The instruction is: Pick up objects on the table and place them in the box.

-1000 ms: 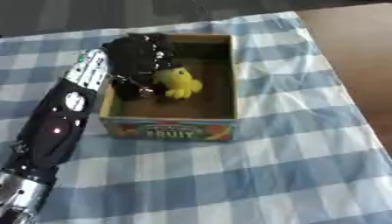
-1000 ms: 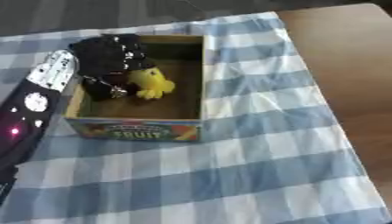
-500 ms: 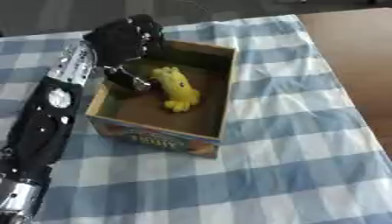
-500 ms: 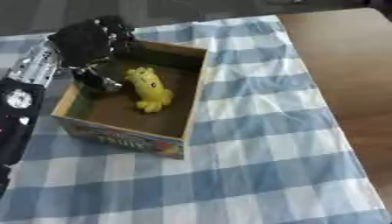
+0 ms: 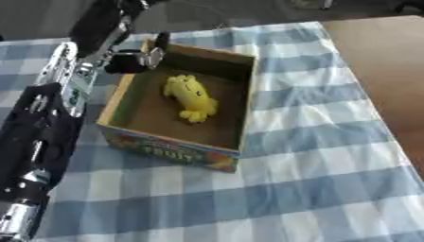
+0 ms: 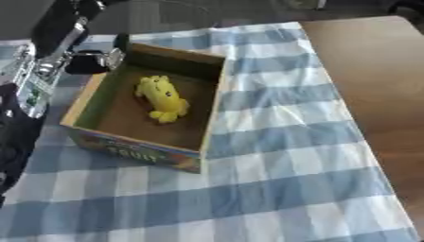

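Yellow toy (image 5: 191, 98) lies inside box (image 5: 124, 99) on checked tablecloth (image 5: 314, 142); left robot hand (image 5: 136, 59) sits at box's far-left rim, grip state can't tell, prob empty, & could snag rim, dragging box.

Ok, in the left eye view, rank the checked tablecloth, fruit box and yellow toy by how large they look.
1. Checked tablecloth, covering most of the view.
2. Fruit box.
3. Yellow toy, lying inside the box.
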Tool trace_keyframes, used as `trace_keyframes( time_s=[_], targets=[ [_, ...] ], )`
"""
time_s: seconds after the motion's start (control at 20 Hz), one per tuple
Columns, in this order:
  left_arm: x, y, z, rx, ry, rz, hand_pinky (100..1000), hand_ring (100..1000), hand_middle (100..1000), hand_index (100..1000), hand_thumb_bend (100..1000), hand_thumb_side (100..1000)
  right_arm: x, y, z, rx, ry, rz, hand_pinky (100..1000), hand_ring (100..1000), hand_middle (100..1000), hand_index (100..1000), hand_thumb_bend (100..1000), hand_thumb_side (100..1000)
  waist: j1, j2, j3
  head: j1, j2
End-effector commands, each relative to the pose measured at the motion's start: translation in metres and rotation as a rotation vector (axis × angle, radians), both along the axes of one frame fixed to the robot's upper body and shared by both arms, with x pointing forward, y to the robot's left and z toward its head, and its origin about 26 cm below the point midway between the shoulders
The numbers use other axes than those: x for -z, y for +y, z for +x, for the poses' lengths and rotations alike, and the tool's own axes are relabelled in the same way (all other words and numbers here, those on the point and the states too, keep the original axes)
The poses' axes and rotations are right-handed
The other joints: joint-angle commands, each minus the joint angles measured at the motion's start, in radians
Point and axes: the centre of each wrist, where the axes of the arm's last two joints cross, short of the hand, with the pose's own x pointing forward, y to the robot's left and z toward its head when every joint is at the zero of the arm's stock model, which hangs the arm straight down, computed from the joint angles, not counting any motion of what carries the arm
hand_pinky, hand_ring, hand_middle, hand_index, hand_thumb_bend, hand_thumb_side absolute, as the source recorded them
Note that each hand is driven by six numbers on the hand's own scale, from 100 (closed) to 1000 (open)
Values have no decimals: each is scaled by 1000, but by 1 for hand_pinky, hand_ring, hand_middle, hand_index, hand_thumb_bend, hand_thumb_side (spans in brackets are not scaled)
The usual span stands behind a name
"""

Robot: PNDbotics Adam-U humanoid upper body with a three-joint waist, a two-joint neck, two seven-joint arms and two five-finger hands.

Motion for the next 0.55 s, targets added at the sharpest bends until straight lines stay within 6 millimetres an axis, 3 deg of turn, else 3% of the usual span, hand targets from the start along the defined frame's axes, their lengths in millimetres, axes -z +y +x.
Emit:
trace_keyframes(
  time_s=[0.05, 0.3, 0.55],
  targets=[
    [-22, 14, -18, 113, 94, -167, 599, 727, 810, 926, 100, 701, -10, -7, -3, 25, -38, -20, 996, 884, 569, 838, 100, 718, -3, -30, 11, -25, 16],
    [-46, 42, -69, 344, 392, -366, 582, 720, 849, 936, 100, 729, -13, -15, -4, 62, -65, -30, 988, 879, 573, 836, 100, 713, -6, -43, 44, -77, 34],
    [-51, 65, -113, 518, 505, -492, 578, 730, 873, 944, 100, 748, -16, -20, -5, 85, -83, -39, 981, 875, 576, 836, 100, 710, -12, -51, 70, -106, 41]
  ],
)
